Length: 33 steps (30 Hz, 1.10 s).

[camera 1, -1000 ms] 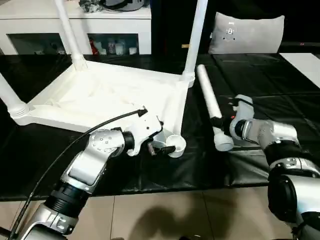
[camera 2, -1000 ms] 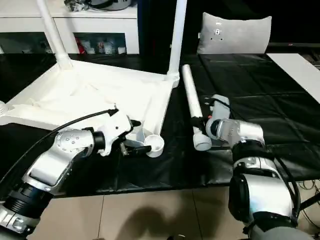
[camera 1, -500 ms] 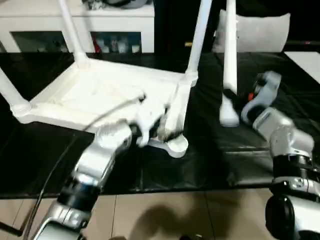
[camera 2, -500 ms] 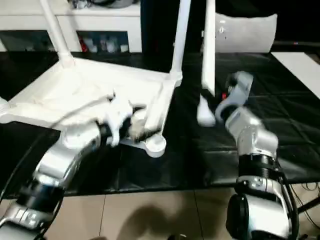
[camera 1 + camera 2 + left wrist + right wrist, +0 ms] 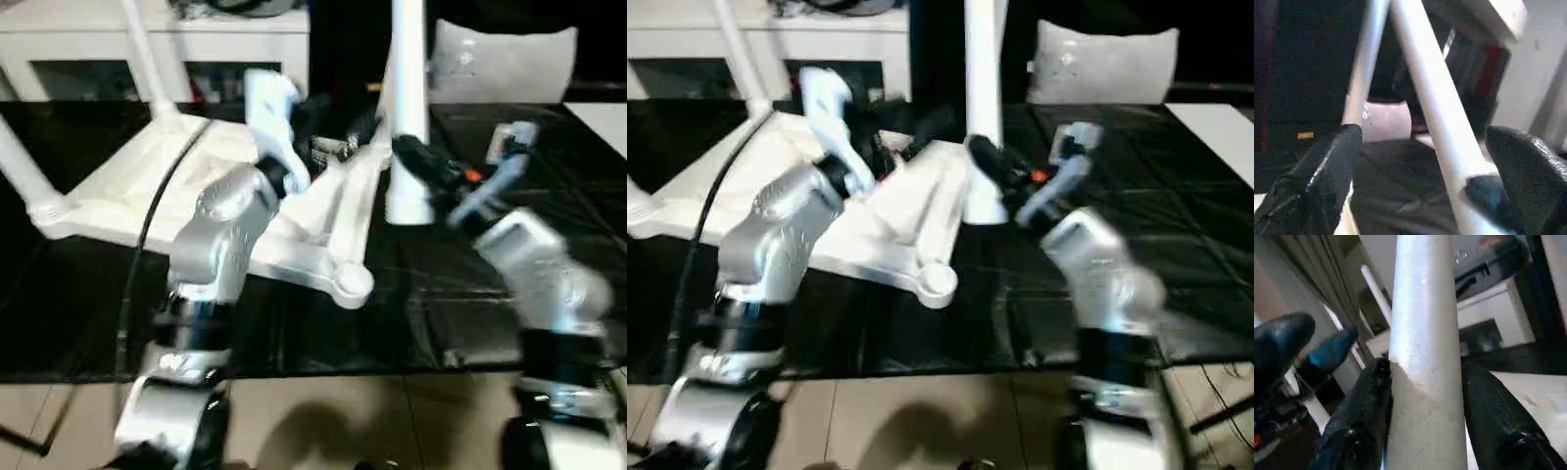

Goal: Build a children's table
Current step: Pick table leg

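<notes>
The tabletop point(image 5: 196, 186) is white, as is each leg point(image 5: 407, 108) on it, and so is the one in the right pincer point(image 5: 1425, 396), whose fingers point(image 5: 1498, 431) are black with a slight sheen. The left pincer point(image 5: 1420, 186) has the same glossy black fingers point(image 5: 1322, 181). Both forearms point(image 5: 220, 235) are silver over black joints, with a white wrist housing and a small red-orange spot, perhaps a light, near the right wrist point(image 5: 473, 176). The surface point(image 5: 490, 294) is covered in black with faint creased squares. The cabinet point(image 5: 98, 39) behind is white, the cushion point(image 5: 500, 64) pale grey, the floor point(image 5: 323, 421) beige tile with thin grout lines.
</notes>
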### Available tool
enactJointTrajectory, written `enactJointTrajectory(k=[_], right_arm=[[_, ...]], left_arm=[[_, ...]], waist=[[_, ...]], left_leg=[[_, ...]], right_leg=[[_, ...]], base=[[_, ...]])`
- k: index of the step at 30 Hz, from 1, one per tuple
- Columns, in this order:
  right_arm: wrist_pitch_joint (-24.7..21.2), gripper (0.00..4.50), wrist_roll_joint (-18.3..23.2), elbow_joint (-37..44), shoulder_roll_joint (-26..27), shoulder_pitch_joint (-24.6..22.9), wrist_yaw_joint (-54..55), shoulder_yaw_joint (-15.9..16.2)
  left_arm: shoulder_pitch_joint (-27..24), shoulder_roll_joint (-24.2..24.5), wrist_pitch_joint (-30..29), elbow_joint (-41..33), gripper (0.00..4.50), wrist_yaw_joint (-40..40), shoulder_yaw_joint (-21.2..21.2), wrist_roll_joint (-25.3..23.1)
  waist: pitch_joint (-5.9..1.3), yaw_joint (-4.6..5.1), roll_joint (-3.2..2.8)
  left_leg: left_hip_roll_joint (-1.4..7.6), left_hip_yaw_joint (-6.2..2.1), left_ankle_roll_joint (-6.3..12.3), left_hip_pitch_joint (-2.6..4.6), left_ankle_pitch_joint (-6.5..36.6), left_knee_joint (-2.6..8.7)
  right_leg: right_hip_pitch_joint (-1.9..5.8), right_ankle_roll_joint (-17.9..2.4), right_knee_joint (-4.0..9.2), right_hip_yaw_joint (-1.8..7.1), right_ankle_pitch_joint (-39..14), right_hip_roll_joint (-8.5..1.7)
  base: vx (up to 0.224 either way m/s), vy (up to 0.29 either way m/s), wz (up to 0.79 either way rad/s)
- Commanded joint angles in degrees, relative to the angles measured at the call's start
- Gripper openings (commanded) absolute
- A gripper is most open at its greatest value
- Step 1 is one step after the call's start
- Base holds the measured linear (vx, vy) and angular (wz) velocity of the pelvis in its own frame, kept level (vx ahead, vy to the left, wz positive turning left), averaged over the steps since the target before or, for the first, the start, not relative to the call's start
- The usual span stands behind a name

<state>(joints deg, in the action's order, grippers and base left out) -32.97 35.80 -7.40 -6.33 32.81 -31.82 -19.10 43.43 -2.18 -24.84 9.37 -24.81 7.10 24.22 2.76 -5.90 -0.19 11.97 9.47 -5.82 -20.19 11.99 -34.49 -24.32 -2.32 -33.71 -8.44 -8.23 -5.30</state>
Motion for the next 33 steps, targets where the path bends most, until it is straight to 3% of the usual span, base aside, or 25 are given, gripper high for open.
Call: enactJointTrajectory(k=[1, 4, 8, 13, 14, 17, 18, 19, 21, 23, 24, 25, 27, 28, 29, 30, 33], right_arm=[[0.1, 1.84, 2.9, 1.2, -0.4, 0.5, -2.7, -0.9], [-2.6, 1.84, 4.6, 3.9, -1.4, -2.1, -7.6, 2.4], [-4.5, 1.84, 6.3, 6.5, -1.4, -4.1, -10.0, 4.4], [-4.9, 1.84, 6.5, 8.0, -1.2, -5.6, -10.7, 6.2], [-4.8, 1.84, 6.4, 8.1, -1.4, -5.7, -10.8, 6.4], [-3.4, 1.84, 3.8, 8.3, -2.5, -6.4, -11.2, 8.6], [-0.4, 1.84, 0.3, 8.2, -2.5, -6.5, -9.6, 10.2], [0.5, 1.84, -0.6, 8.1, -2.4, -6.5, -9.1, 10.5], [4.2, 1.84, -4.6, 7.7, -1.9, -6.3, -7.0, 12.3], [10.9, 1.84, -11.2, 6.8, -1.3, -6.7, -5.4, 16.5], [10.9, 1.84, -11.2, 6.8, -1.3, -6.7, -5.4, 16.5], [15.2, 1.84, -14.7, 5.6, -0.8, -6.9, -4.3, 18.7], [17.0, 1.84, -16.1, 5.0, -0.5, -6.9, -3.5, 19.5], [18.8, 1.83, -17.2, 4.3, 0.2, -7.0, -2.4, 19.8], [20.7, 1.83, -18.4, 3.7, 0.8, -7.0, -1.3, 20.0], [20.7, 1.83, -18.4, 3.7, 0.8, -7.0, -1.3, 20.0], [24.2, 1.83, -20.6, 2.3, 1.5, -7.1, -0.5, 21.4]], left_arm=[[1.3, -1.3, -4.1, 0.0, 4.50, 1.0, 2.3, 5.1], [2.8, -4.0, -8.1, 0.0, 4.50, 1.8, 4.2, 10.4], [3.5, -5.2, -9.7, 0.5, 4.50, 2.6, 4.5, 11.7], [3.7, -6.1, -10.4, 0.5, 4.50, 3.4, 4.4, 12.5], [3.7, -6.3, -10.7, 0.2, 4.33, 3.3, 4.5, 13.0], [3.5, -6.8, -12.0, -2.0, 4.16, 2.9, 4.8, 15.6], [3.3, -6.6, -10.9, -2.3, 4.11, 3.7, 4.1, 14.2], [3.2, -6.6, -10.6, -2.3, 3.80, 3.8, 3.9, 13.8], [2.8, -6.6, -8.9, -2.6, 3.73, 4.9, 2.7, 11.5], [1.8, -7.6, -5.7, -3.3, 3.70, 7.9, 0.9, 7.9], [1.8, -7.6, -5.7, -3.3, 3.38, 7.9, 0.9, 7.9], [1.2, -8.3, -3.7, -3.6, 3.28, 10.0, -0.4, 5.7], [1.0, -8.7, -2.8, -3.8, 3.26, 11.0, -0.9, 5.0], [0.9, -9.4, -1.7, -3.9, 3.13, 11.9, -1.0, 4.6], [0.8, -9.9, -0.5, -3.9, 3.13, 12.7, -1.1, 4.0], [0.8, -9.9, -0.5, -3.9, 2.84, 12.7, -1.1, 4.0], [0.8, -10.9, 1.3, -3.9, 2.85, 13.7, -0.7, 4.0]], waist=[[-4.48, -0.44, 0.66], [-4.60, -1.01, 0.59], [-4.64, -1.53, 0.70], [-4.46, -1.66, 0.67], [-4.44, -1.67, 0.68], [-4.43, -1.79, 0.61], [-4.46, -1.72, 0.59], [-4.39, -1.66, 0.66], [-4.40, -1.64, 0.62], [-4.40, -1.45, 0.60], [-4.43, -1.33, 0.63], [-4.45, -1.26, 0.79], [-4.43, -1.12, 0.71], [-4.45, -0.95, 1.02], [-4.43, -0.94, 0.78], [-4.47, -0.90, 0.74], [-4.47, -0.67, 0.69]], left_leg=[[0.62, 0.20, 4.81, -0.47, 3.3, 3.40], [0.72, 0.25, 5.66, -0.67, 1.9, 3.22], [0.82, 0.18, 6.55, -0.75, 0.3, 3.11], [0.61, 0.25, 5.23, -0.78, 1.3, 3.27], [0.64, 0.24, 5.04, -0.71, 1.6, 3.30], [0.67, 0.16, 4.16, -0.78, 2.0, 3.35], [0.76, 0.13, 4.00, -0.77, 2.0, 3.35], [0.66, 0.20, 3.66, -0.78, 2.0, 3.31], [0.71, 0.10, 3.29, -0.78, 2.0, 3.39], [0.62, 0.06, 2.89, -0.82, 2.0, 3.40], [0.59, 0.11, 2.81, -0.83, 2.1, 3.35], [0.60, 0.09, 3.00, -0.91, 2.2, 3.39], [0.63, 0.08, 3.32, -0.85, 2.2, 3.40], [0.64, 0.12, 3.56, -0.89, 2.0, 3.38], [0.67, 0.08, 3.79, -0.84, 2.2, 3.42], [0.74, 0.06, 3.93, -0.85, 2.1, 3.43], [0.78, 0.06, 4.25, -0.84, 1.8, 3.39]], right_leg=[[4.29, -3.8, 4.62, 2.76, -19.3, -2.75], [4.55, -5.6, 3.92, 2.93, -15.1, -2.80], [4.66, -6.3, 3.72, 3.02, -13.0, -2.99], [4.78, -3.9, 4.34, 2.97, -16.4, -3.01], [4.72, -3.6, 4.44, 2.96, -17.0, -2.99], [4.75, -3.0, 4.50, 2.92, -17.9, -3.03], [4.70, -3.0, 4.42, 2.95, -17.4, -2.99], [4.62, -2.3, 4.51, 2.93, -17.6, -2.97], [4.57, -1.7, 4.55, 2.94, -17.9, -3.03], [4.62, -1.0, 4.54, 2.90, -17.9, -2.97], [4.63, -0.7, 4.49, 2.95, -17.5, -2.96], [4.69, -0.7, 4.42, 2.95, -17.4, -2.98], [4.63, -0.8, 4.43, 2.96, -17.2, -2.95], [4.66, -1.2, 4.31, 3.00, -16.6, -2.89], [4.62, -1.7, 4.30, 3.00, -16.6, -2.97], [4.58, -1.8, 4.25, 3.04, -16.3, -3.01], [4.66, -3.1, 3.91, 3.14, -14.4, -2.95]], base=[[0.000, 0.000, 0.00], [0.000, 0.000, 0.00], [0.000, 0.000, 0.00], [0.000, 0.000, 0.00], [0.000, 0.000, 0.00], [0.000, 0.000, 0.00], [0.000, 0.000, 0.00], [0.000, 0.000, 0.00], [0.000, 0.000, 0.00], [0.000, 0.000, 0.00], [0.000, 0.000, 0.00], [0.000, 0.000, 0.00], [0.000, 0.000, 0.00], [0.000, 0.000, 0.00], [0.000, 0.000, 0.00], [0.000, 0.000, 0.00], [0.000, 0.000, 0.00]])
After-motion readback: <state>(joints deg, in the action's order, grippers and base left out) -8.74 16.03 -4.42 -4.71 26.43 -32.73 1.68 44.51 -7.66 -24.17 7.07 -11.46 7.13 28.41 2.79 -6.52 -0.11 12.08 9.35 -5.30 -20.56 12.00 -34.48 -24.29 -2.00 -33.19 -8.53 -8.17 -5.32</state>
